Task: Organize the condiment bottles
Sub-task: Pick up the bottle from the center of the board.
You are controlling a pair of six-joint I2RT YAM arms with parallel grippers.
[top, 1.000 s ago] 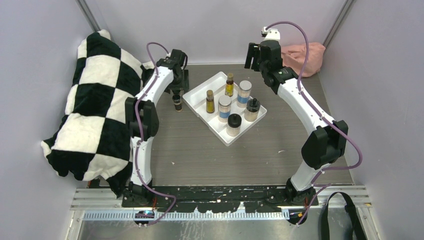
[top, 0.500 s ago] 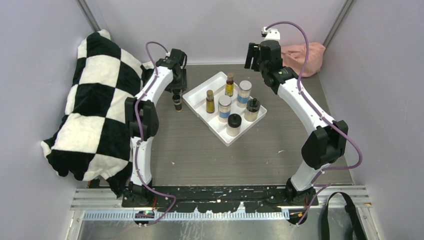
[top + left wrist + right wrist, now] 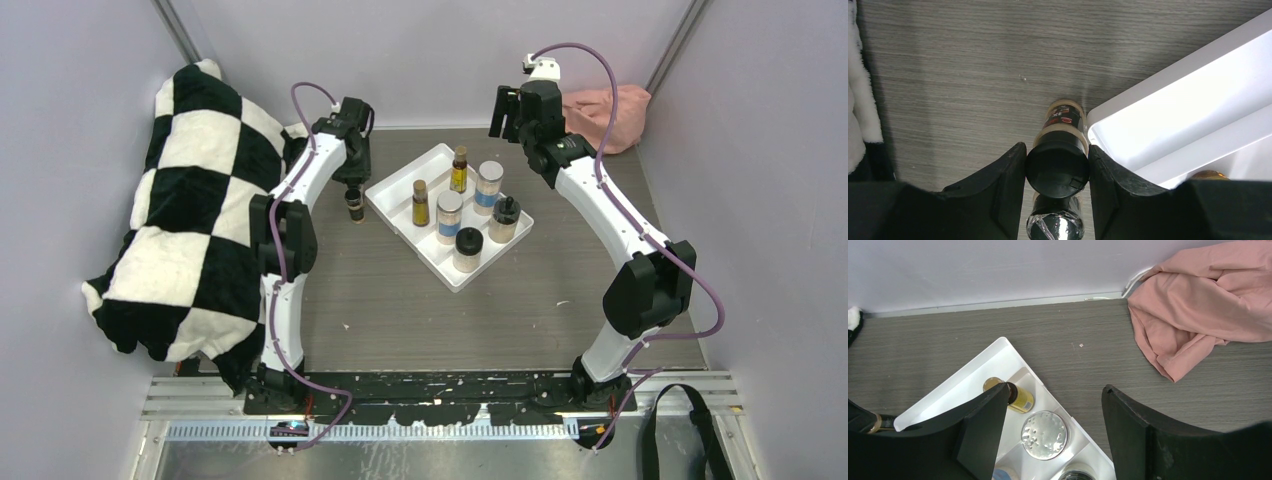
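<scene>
While its cap sits pinched between the fingers of the left gripper (image 3: 1057, 161), the tiny dark black-capped glass bottle (image 3: 1063, 120) stands upright toward the far-left of the grey wood-grain desk (image 3: 400, 310). It is just beside the white divided plastic tray (image 3: 400, 195), which holds most of the other condiment bottles (image 3: 449, 215). A bare strip separates it from the black-and-white checked blanket (image 3: 190, 200) along the left edge. The right gripper (image 3: 1055, 390) hangs spread wide near the far edge, left of the pink cloth (image 3: 1208, 300).

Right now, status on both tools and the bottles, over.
Left tool shut on tiny dark bottle, upright beside white tray. Right tool open, empty, raised behind tray. Nothing blocking.
</scene>
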